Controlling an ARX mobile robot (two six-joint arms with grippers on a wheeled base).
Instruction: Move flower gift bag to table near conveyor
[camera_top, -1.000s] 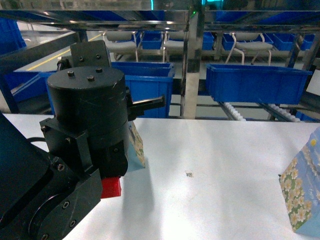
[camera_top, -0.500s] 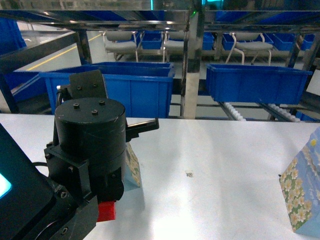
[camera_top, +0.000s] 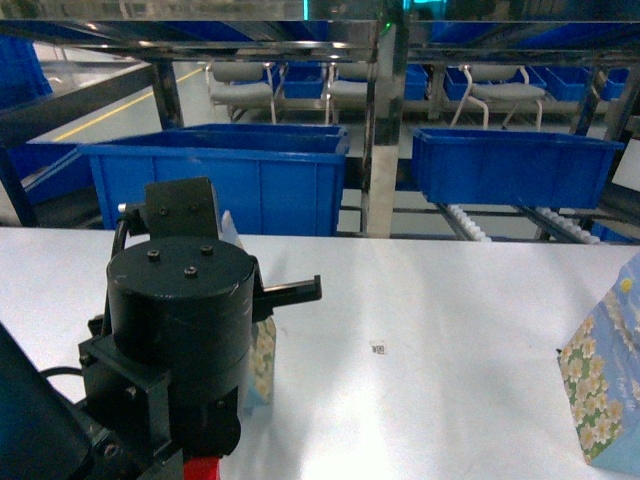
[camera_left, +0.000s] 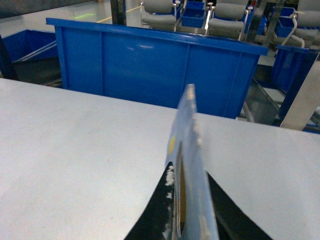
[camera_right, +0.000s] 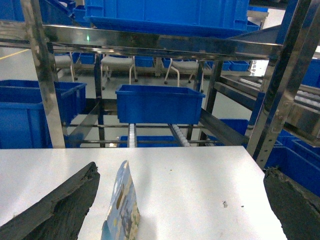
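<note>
Left fingers (camera_left: 165, 220) pinch the upright pale-blue flower-print paper gift bag (camera_left: 190, 165) above the plain white tabletop (camera_left: 75, 160); my right gripper (camera_right: 182, 210) is spread wide, empty, beside another flowered bag (camera_right: 121, 207).

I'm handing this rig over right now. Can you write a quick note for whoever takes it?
Left gripper: shut on the flower gift bag, which sits edge-on between its fingers over the left part of the table.
Right gripper: open and empty. A second flower bag stands untouched between its fingers.
Conveyor: just beyond the table's far edge.
Done: both bags are at the table.
Left: the arm hides whether the held bag rests on the table. Probably check that, then release and withdraw.
</note>
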